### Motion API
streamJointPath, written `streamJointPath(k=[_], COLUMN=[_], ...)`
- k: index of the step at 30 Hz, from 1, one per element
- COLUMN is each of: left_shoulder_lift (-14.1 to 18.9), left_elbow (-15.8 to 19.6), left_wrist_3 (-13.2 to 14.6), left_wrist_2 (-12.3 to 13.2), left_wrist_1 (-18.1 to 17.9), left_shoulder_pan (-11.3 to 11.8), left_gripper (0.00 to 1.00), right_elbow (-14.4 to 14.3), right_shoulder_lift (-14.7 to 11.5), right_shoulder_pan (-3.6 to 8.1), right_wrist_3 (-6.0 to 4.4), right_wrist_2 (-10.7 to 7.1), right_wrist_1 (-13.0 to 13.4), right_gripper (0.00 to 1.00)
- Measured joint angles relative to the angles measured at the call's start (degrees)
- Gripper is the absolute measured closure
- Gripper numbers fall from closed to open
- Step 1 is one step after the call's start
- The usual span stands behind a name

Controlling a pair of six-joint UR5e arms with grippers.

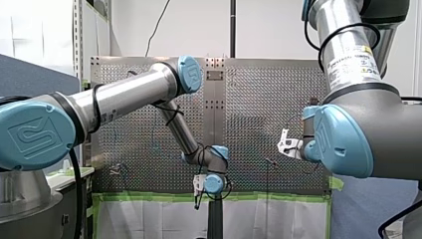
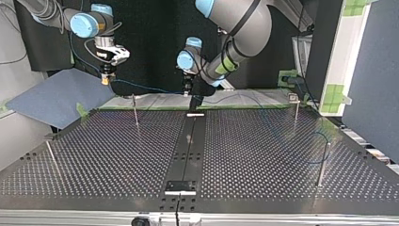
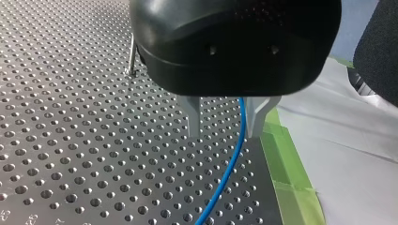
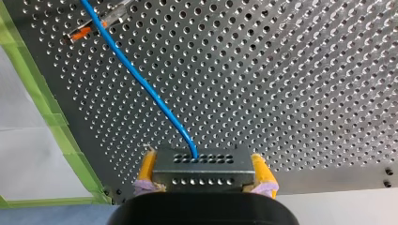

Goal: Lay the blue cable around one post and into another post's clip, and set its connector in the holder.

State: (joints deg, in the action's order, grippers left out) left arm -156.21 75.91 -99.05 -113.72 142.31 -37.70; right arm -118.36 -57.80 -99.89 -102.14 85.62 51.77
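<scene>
Gripping the connector (image 4: 202, 169), my right fingers (image 4: 146, 169) hold it over the surface (image 4: 281, 70); the cable (image 4: 136, 75) spans the top view's upper left toward my left fingers (image 3: 193, 117), parted around it.

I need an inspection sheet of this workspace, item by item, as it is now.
Surface: perforated table, green tape at its edge.
Job's things: blue cable leaves the connector; posts upright.
Clutter: nothing seen.
Grippers: my right gripper, jaws shut on the connector; my left gripper, jaws open, blue cable between them.
Cables: black cable by my left arm's base.
Surroundings: white sheet beyond the tape; blue-grey panel beside the table.
</scene>
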Motion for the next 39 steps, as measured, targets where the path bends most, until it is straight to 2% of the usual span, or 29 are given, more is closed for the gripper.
streamJointPath(k=[5, 9, 10, 25, 26, 29, 39], left_shoulder_lift=[0.0, 0.0, 0.0, 0.0, 0.0, 0.0, 0.0], left_elbow=[0.0, 0.0, 0.0, 0.0, 0.0, 0.0, 0.0], left_wrist_3=[0.0, -0.1, -0.1, 0.1, 0.1, 0.1, -0.5], left_wrist_2=[0.0, 0.1, 0.1, 1.2, 1.2, 1.3, 2.3], left_wrist_1=[0.0, 0.0, 0.0, -0.3, -0.3, -0.3, -0.4], left_shoulder_pan=[0.0, 0.0, 0.0, -0.1, -0.1, -0.1, -0.1], left_gripper=[0.7, 0.73, 0.77, 0.87, 0.94, 0.99, 0.99], right_elbow=[0.0, 0.0, 0.0, 0.0, 0.0, 0.0, 0.0], right_shoulder_lift=[0.0, 0.0, 0.0, 0.0, 0.0, 0.0, 0.0], right_shoulder_pan=[0.0, 0.0, 0.01, 0.0, 0.0, 0.0, 0.0], right_wrist_3=[0.0, 0.0, 0.0, 0.0, 0.0, 0.0, 0.0], right_wrist_2=[0.0, 0.0, 0.0, 0.08, 0.09, 0.08, 0.08], right_wrist_1=[0.0, 0.0, -0.1, -0.3, -0.3, -0.3, -0.5], right_gripper=[1.0, 1.0, 1.0, 1.0, 1.0, 1.0, 1.0])
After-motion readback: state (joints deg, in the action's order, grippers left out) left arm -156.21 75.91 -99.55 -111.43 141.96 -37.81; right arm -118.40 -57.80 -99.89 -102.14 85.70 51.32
